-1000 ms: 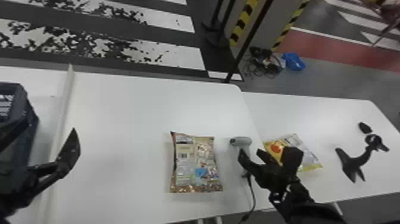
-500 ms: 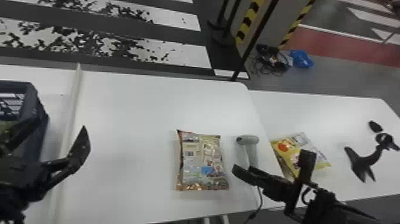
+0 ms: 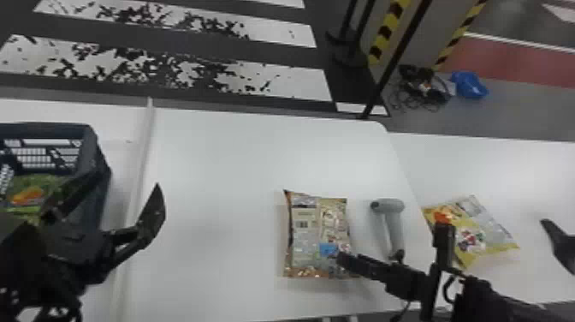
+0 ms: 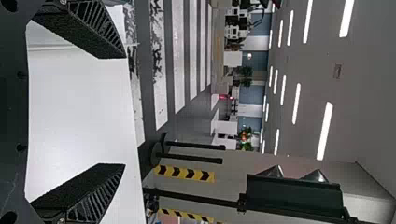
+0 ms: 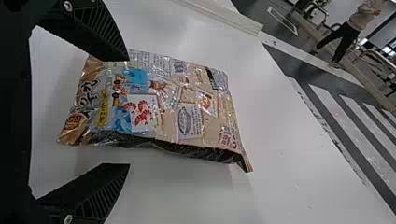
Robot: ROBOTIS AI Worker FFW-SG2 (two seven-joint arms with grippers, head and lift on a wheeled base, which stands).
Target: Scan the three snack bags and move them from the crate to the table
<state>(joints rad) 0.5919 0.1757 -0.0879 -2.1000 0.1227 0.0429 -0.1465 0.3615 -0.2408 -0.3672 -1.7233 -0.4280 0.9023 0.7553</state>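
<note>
Jaws apart, left and right

From the head view I have the white worktop (image 3: 214,171) in the middle, its far right corner rounded, and an adjoining table (image 3: 492,167) against its right edge. A pale strip (image 3: 137,180) runs along the worktop's left edge, and past it stands the dark crate (image 3: 47,128). My left gripper (image 3: 128,180) hangs by the crate's right-hand wall, its two fingers well apart. My right gripper (image 3: 391,242) is at the worktop's near right part, fingers spread too; its wrist view shows the brown snack bag (image 5: 163,102) reaching in between them, unclamped. Whether a finger touches it I can't tell.

That bag lies flat, close to the near edge. The yellow snack bag (image 3: 487,227) lies on the adjoining table, just beside the worktop's right edge. A green snack bag (image 3: 34,184) is inside the crate. The grey scanner (image 3: 387,205) sits between the brown and yellow bags.
</note>
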